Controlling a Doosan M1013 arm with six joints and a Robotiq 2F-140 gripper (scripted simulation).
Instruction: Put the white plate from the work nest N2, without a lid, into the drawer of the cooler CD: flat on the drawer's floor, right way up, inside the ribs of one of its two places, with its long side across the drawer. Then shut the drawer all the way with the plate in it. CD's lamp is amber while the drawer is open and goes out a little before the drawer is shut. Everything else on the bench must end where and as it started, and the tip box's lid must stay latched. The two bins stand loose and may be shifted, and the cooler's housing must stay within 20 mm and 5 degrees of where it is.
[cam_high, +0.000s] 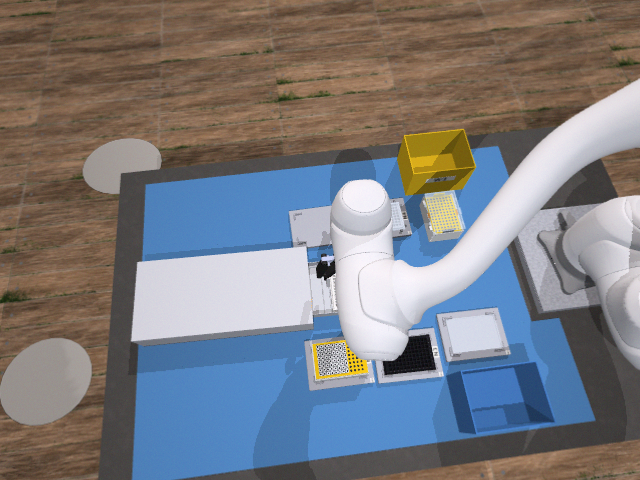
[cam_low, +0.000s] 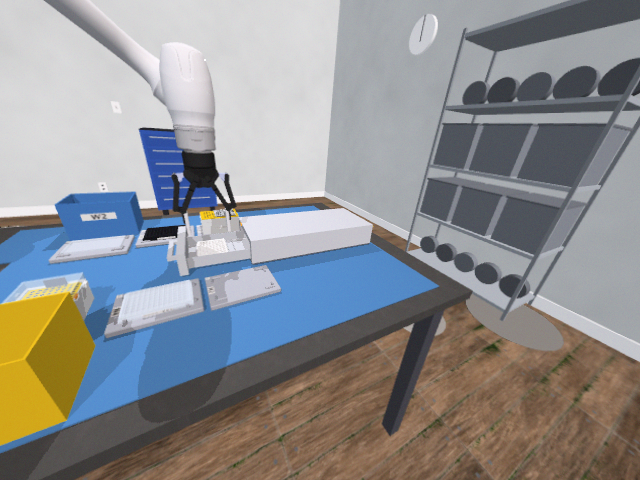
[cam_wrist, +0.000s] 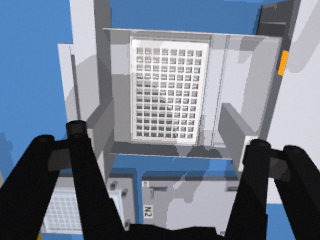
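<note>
The white well plate lies flat and right way up on the floor of CD's open drawer, in the place farther from the housing, with its long side across the drawer. It also shows in the exterior view. The place nearer the housing is empty. My gripper is open and empty, hanging above the drawer's side wall, clear of the plate. The cooler's housing is a long white box. Its lamp glows amber. Nest N2 beside the drawer is empty.
A second white plate sits on the nest next to N2. The tip box and yellow bin stand behind it. A yellow-framed plate, a black plate, a lidded plate and the blue bin lie on the drawer's other side.
</note>
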